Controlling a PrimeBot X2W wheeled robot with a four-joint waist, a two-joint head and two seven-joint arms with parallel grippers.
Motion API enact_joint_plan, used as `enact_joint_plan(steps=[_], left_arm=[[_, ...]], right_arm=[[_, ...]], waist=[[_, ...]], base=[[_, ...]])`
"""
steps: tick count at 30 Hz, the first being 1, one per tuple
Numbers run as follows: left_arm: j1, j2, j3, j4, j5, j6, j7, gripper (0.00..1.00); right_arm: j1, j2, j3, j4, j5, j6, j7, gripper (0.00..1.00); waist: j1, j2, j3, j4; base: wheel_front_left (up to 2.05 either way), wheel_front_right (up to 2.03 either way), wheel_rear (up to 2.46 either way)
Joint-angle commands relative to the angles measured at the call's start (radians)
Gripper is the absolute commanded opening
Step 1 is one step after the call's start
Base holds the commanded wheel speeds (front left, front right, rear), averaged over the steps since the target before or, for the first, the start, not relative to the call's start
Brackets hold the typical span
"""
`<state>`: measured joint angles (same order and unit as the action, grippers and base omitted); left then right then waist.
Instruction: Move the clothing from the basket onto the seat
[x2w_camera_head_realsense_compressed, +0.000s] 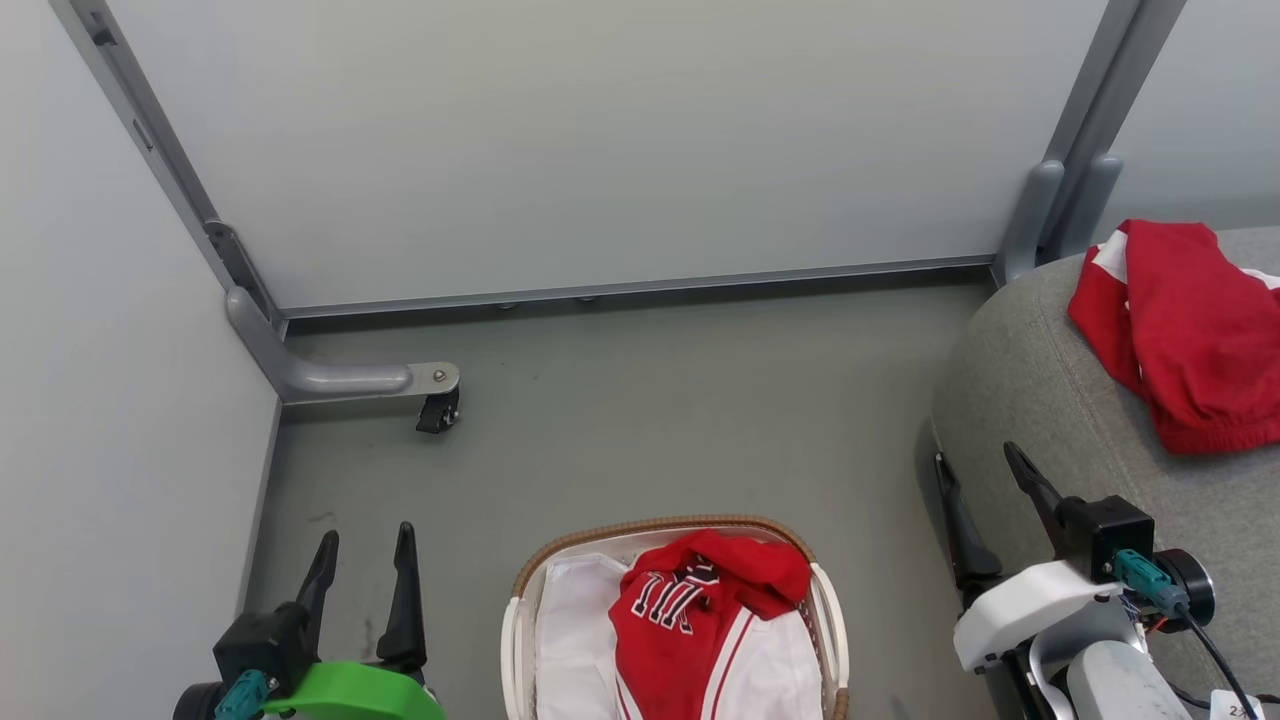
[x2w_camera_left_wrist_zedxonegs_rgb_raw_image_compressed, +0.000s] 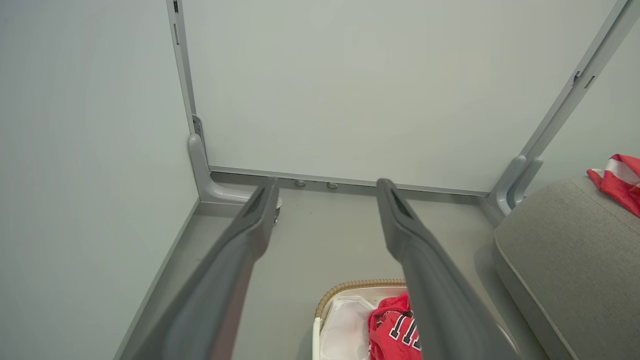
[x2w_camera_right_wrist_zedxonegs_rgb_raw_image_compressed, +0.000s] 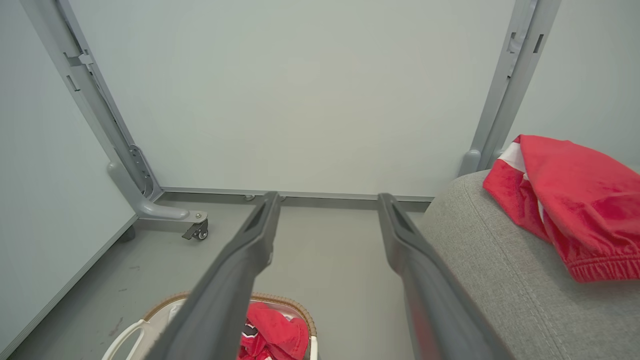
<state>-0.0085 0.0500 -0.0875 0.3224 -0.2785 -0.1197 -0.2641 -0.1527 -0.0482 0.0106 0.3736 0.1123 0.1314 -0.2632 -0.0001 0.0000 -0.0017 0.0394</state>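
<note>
1. Head view: I am holding my left gripper (x2w_camera_head_realsense_compressed: 366, 536) and right gripper (x2w_camera_head_realsense_compressed: 975, 456) spread and empty. The left is hanging beside the basket (x2w_camera_head_realsense_compressed: 640, 527), the right near the seat (x2w_camera_head_realsense_compressed: 1040, 400). One red garment (x2w_camera_head_realsense_compressed: 1190, 330) is lying on the seat. The jersey (x2w_camera_head_realsense_compressed: 690, 610) is lying bunched in the basket, partly over the white liner (x2w_camera_head_realsense_compressed: 575, 620).
2. Left wrist view: my fingers (x2w_camera_left_wrist_zedxonegs_rgb_raw_image_compressed: 250, 235) are pointing over the floor (x2w_camera_left_wrist_zedxonegs_rgb_raw_image_compressed: 310, 250), and the basket is sitting low and to the right of them. I am judging that this arm must swing right and tip down before any pick.
3. Right wrist view: the basket is lying low and left, the seat just to the right. Recommended grip: pinch the jersey's raised red fold, well off the liner, so the sheet is not lifted too. Raise the cloth clear of the rim before crossing to the seat.
</note>
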Motion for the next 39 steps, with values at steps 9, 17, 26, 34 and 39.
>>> enact_joint_plan(steps=[9,17,26,34,39], left_arm=[[0.016,0.001,0.0,0.004,-0.003,-0.001,-0.001,1.0],[0.025,0.001,0.0,0.0,-0.001,-0.001,0.0,1.0],[-0.045,0.001,-0.053,0.026,0.024,-0.005,0.0,1.0],[-0.233,0.002,-0.145,0.138,0.074,-0.011,0.0,1.0],[-0.372,0.007,-0.191,0.246,0.1,-0.011,0.0,1.0]], right_arm=[[0.016,-0.004,-0.001,0.002,-0.001,-0.001,-0.002,1.0],[0.021,-0.004,-0.005,-0.008,-0.007,-0.001,-0.002,1.0],[-0.017,-0.004,0.003,-0.039,-0.019,-0.001,-0.002,1.0],[-0.118,-0.004,0.005,-0.085,-0.03,-0.001,-0.002,1.0],[-0.193,-0.004,0.028,-0.107,-0.028,-0.001,-0.002,1.0]], waist=[[0.0001,0.0,0.001,-0.005],[0.0001,0.0,0.004,-0.012],[0.0001,0.0,0.07,-0.037],[0.0001,0.0,0.26,-0.087],[0.0001,0.0,0.398,-0.139]], base=[[0.0,0.0,0.0],[0.0,0.0,0.0],[0.0,0.0,0.0],[0.0,0.0,0.0],[0.0,0.0,0.0]])
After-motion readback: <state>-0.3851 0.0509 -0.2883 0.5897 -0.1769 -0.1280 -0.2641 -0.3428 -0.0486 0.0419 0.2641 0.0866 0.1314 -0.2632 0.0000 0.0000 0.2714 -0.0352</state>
